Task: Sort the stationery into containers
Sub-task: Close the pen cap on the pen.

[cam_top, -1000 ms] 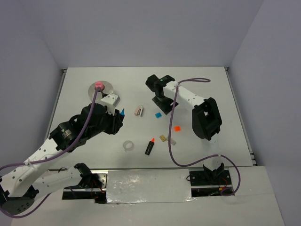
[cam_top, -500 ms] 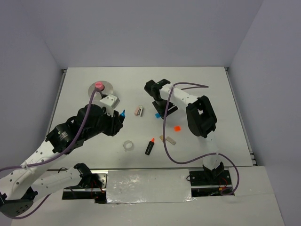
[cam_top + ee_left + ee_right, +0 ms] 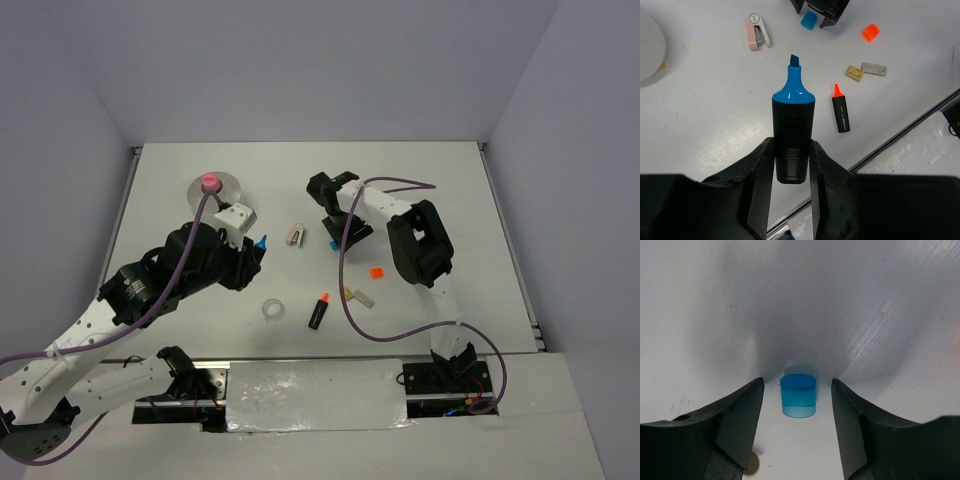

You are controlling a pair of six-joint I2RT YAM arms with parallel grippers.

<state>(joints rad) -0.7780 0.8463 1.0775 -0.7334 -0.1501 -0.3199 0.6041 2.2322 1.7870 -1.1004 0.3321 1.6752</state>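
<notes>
My left gripper [image 3: 791, 146] is shut on a black marker with a blue tip [image 3: 793, 130], held above the table; the tip [image 3: 261, 241] points toward the middle. The right gripper [image 3: 797, 383] is open and straddles a small blue cap [image 3: 798, 395] lying on the table, with a gap on each side. From above, that gripper [image 3: 338, 234] sits over the cap [image 3: 335, 243]. The round whitish dish [image 3: 224, 190] lies at the back left with a pink cylinder [image 3: 210, 181] in it.
On the table lie a pink-and-white stapler-like piece [image 3: 296, 235], an orange cap [image 3: 377, 272], a tan block [image 3: 348, 293], a grey block [image 3: 366, 299], an orange-tipped black marker [image 3: 319, 311] and a clear tape ring [image 3: 272, 310]. The right arm's purple cable loops over the blocks.
The right arm has swung left and lowered over the blue cap, its jaws narrowing around it. The left arm with the blue marker has barely moved.
</notes>
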